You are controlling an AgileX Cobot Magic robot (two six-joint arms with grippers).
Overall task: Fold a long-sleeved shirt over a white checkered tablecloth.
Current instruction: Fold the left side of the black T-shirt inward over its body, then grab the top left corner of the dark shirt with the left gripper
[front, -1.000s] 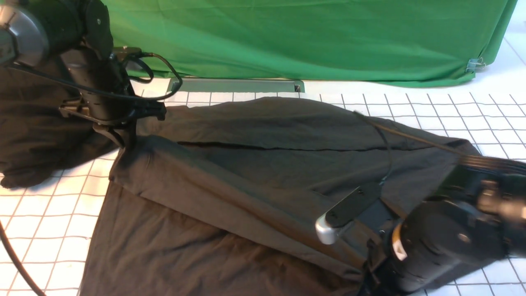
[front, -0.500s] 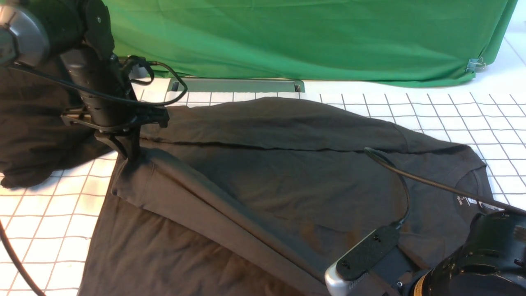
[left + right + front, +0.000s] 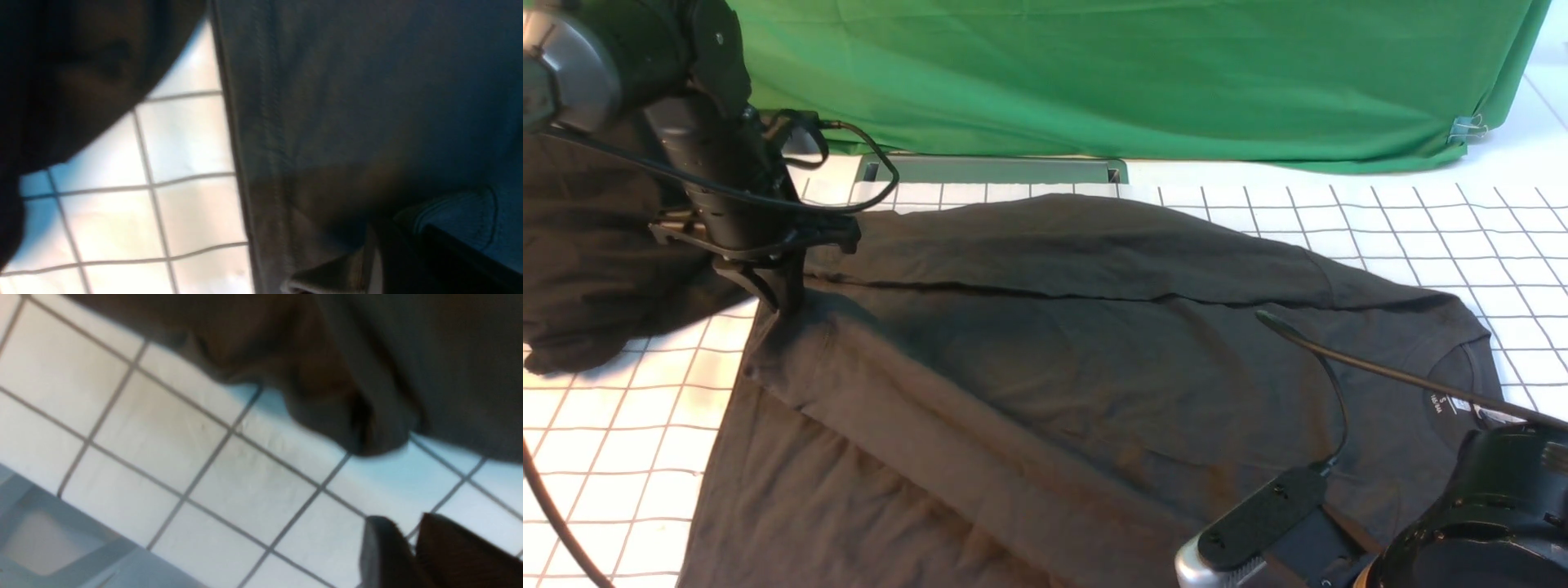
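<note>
— Green cloth (image 3: 1094, 73) hung behind. What lay on the checkered tablecloth (image 3: 1421, 229)?
— A dark shirt (image 3: 1054, 343), spread across its middle, collar toward the right edge.
— And the grippers?
— The left gripper (image 3: 783, 298) touched the shirt's left corner; its jaws were shut. The right gripper (image 3: 402, 522) was slightly parted and empty, near the shirt's edge.

long-sleeved shirt (image 3: 1045, 343): spread on checkered tablecloth (image 3: 1462, 220), collar right, hem left.
second garment (image 3: 580, 269): heaped on tablecloth at left, just beside shirt's hem.
backdrop cloth (image 3: 1094, 73): behind everything, past tablecloth's far edge.
left claw (image 3: 783, 300): on shirt's far-left corner, between both garments.
</note>
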